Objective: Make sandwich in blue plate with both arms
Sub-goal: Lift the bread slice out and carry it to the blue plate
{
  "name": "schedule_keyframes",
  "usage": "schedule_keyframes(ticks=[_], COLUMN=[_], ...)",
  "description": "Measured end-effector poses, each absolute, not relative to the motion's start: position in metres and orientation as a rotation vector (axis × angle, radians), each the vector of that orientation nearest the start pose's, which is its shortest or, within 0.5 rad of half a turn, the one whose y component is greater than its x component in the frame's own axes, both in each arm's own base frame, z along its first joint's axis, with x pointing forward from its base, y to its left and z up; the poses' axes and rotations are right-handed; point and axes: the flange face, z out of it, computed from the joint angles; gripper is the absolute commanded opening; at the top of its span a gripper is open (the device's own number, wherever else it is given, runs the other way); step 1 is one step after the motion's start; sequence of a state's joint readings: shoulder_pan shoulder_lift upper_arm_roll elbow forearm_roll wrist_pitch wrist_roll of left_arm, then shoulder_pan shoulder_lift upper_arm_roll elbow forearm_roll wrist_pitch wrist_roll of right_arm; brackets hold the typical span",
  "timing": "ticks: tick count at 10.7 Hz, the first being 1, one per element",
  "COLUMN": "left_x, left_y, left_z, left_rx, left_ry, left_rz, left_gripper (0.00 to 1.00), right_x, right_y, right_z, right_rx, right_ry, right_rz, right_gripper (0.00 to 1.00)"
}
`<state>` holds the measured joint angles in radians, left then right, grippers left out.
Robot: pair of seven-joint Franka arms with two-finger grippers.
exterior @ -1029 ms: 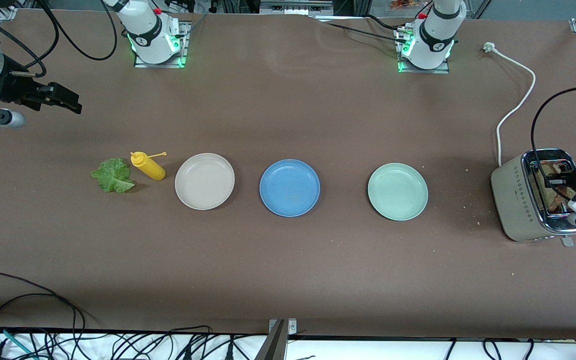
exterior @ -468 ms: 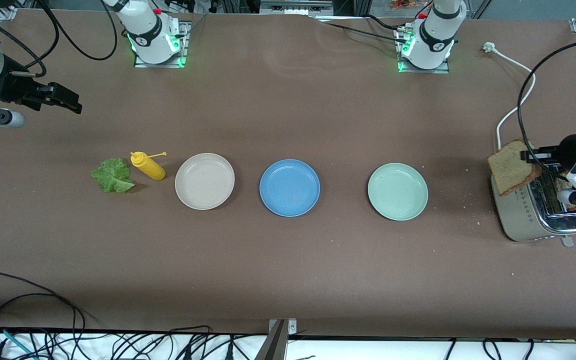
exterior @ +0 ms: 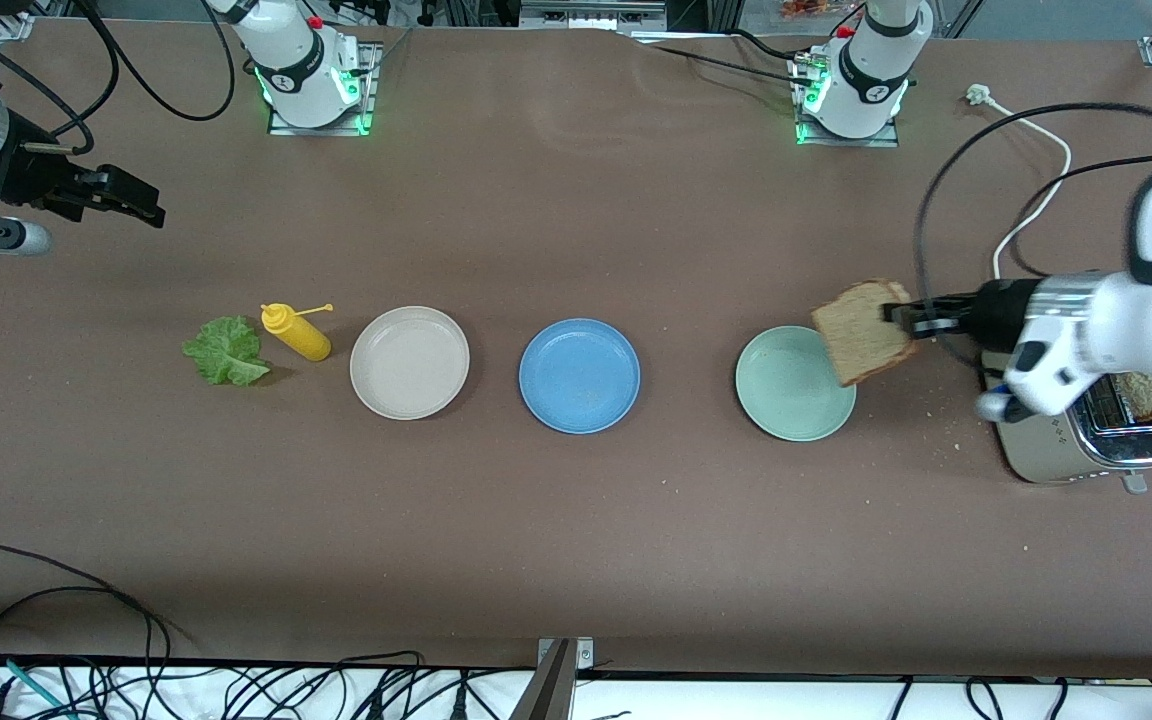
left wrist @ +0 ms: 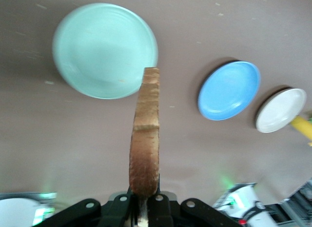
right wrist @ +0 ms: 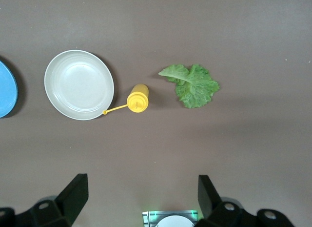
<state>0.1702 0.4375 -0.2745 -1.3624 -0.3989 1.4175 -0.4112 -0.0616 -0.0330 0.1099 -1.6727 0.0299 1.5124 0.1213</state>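
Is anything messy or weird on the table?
A little. Crumbs are scattered on the table between the mint-green plate and the toaster, but the yellow squeeze bottle stands upright beside the beige plate.

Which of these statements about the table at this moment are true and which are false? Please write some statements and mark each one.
1. The left hand is shut on a bread slice. True.
2. The bread slice already lies in the blue plate. False: it hangs in the air, over the edge of the mint-green plate.
3. The right hand is open and holds nothing. True.
4. The lettuce leaf lies on the beige-white plate. False: it lies on the table, beside the yellow bottle.
5. A second bread slice sits in the toaster. True.
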Motion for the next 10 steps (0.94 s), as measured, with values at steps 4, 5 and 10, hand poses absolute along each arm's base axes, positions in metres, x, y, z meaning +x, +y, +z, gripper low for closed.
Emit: schedule_keyframes(ticks=[4, 5, 10], left_x=[0.638, 0.632, 0.59], left_y=[-0.223, -0.259, -0.395], left_z=[0.428, 0.416, 0.352], left_rx=[-3.481, -3.489, -3.523], left_ry=[-0.884, -0.942, -1.129], left_rz=[0.76, 0.688, 0.447], left_gripper=[0.0, 0.0, 0.0], right_x=[0.534, 0.534, 0.529], right_y=[0.031, 0.031, 0.042], right_z=[0.59, 0.59, 0.59], right_rx=[-3.117, -3.117, -3.118], right_ry=[0.113, 0.112, 0.081], right_rz=[0.202, 0.202, 0.238], right_gripper=[1.0, 1.0, 1.0])
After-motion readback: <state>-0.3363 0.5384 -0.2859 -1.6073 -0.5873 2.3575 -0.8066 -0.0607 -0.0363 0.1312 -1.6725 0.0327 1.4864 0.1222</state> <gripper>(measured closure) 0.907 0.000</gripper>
